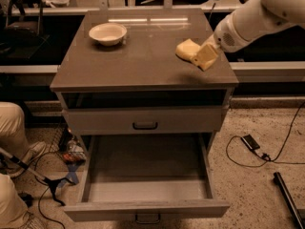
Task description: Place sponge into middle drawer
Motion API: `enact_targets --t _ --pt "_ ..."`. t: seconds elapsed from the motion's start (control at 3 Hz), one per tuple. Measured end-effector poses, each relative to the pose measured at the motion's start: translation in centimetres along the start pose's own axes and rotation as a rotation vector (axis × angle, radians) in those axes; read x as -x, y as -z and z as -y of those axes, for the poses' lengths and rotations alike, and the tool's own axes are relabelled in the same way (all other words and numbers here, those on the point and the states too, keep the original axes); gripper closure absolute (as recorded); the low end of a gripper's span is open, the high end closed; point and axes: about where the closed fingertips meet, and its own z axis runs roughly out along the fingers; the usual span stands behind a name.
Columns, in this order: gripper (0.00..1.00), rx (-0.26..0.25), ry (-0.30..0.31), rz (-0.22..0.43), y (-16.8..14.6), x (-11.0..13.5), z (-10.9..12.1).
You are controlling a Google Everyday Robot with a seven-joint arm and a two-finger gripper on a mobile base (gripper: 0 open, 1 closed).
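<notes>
The sponge (187, 49) held over the desk (143, 63); the middle drawer (147, 163) open below
The pincer (204, 56) is clamped on the sponge near the desk's right edge, holding it clear of the top, a shadow beneath; that height should let it pass the front edge; the middle drawer stands pulled out to receive it; the bowl (107, 33) sits well apart.

Arm (252, 18) is cut off at the top-right edge. Gripper (204, 56) is over the right side of the cabinet top (143, 56), clamped on the sponge (187, 49) and covering its right end. Rear of the middle drawer (147, 175) is hidden under the upper drawer front (143, 120), and its handle (147, 218) is just above the bottom edge. Person's legs (9, 128) are cut by the left edge. Slot (143, 99) under the top is too dark to read.
</notes>
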Motion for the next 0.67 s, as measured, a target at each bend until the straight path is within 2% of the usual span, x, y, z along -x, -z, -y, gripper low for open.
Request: enact_targets --t 0.33,0.67 --pt "1.00 0.081 0.197 -0.027 0.9 -0.2 -4.2" --pt "1.00 0.126 0.280 -0.056 0.9 -1.2 -5.1"
